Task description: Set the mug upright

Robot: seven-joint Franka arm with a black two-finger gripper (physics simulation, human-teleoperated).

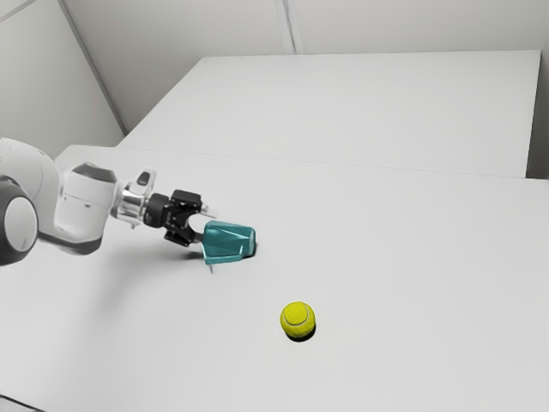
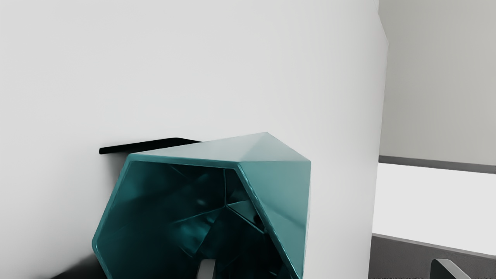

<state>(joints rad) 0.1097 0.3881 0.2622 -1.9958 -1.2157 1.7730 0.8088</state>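
The black gripper (image 1: 207, 225) stands open at the mouth end of the teal faceted mug (image 1: 229, 242), which lies on its side with its base toward the exterior view's right. From the wrist camera, the open gripper (image 2: 325, 269) has its fingertips wide apart. One fingertip (image 2: 206, 269) overlaps the dark mouth of the mug (image 2: 277, 186), and the other fingertip (image 2: 445, 269) is outside, beyond the mug's side wall. How deep the first reaches into the mug I cannot tell.
A yellow-green tennis ball (image 1: 298, 319) rests on the white table (image 1: 412, 283), farther toward the exterior view's right than the mug. A raised white surface (image 1: 343, 107) and pale walls stand behind.
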